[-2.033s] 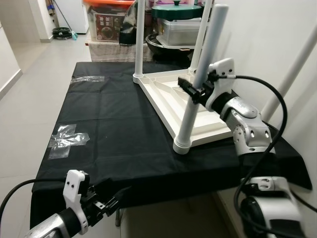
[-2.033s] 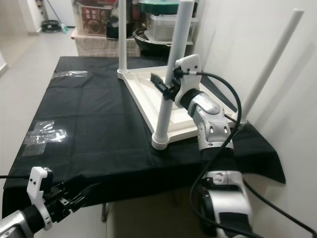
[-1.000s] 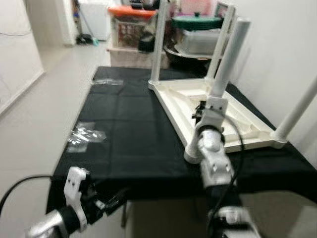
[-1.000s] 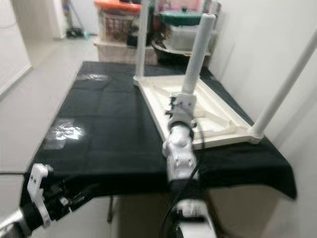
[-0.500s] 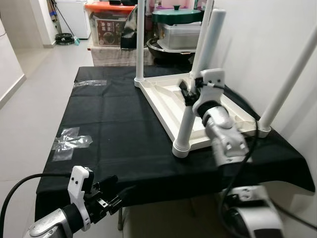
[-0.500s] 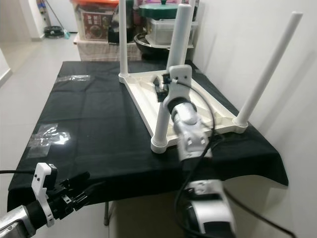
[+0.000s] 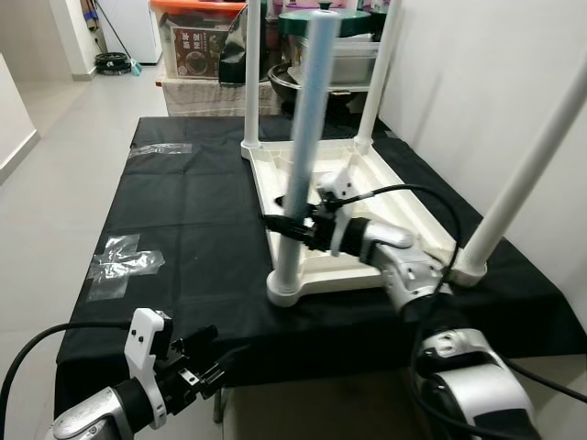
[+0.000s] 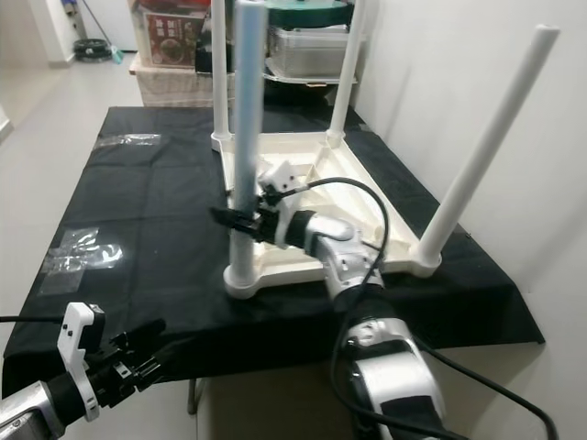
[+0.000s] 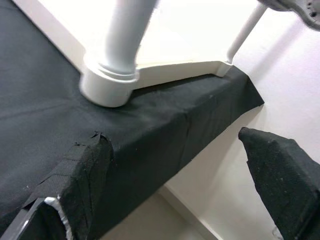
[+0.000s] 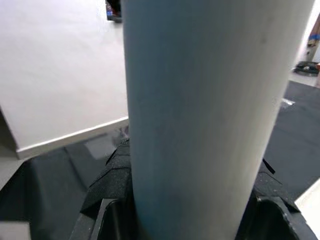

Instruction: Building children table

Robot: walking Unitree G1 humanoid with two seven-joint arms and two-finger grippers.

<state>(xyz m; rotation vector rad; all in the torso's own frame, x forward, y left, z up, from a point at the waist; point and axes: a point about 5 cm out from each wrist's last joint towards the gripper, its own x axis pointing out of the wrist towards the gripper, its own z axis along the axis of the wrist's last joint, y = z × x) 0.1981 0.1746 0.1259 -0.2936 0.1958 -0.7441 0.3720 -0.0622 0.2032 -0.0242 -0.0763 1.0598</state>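
Gripping the near leg (image 7: 298,156) of the upturned table (image 7: 394,197) — right gripper (image 7: 292,225), fingers clamped. Hanging low by the black cloth (image 7: 197,238) — left gripper (image 7: 209,365), fingers apart.

this is a home, by the look of a lived-in side room or hallway used for storage. pale floor tiles (image 7: 64,128) run back toward a doorway, with plain white walls (image 7: 477,82) close on the right. behind the black-draped surface (image 7: 193,220) household goods are stacked: a clear storage box with an orange lid (image 7: 197,37), a green-lidded pot (image 7: 303,18) on a plastic tub, and a dark wok-like pan (image 7: 280,78). a coiled hose or cable (image 7: 112,62) lies on the floor in the far corner.
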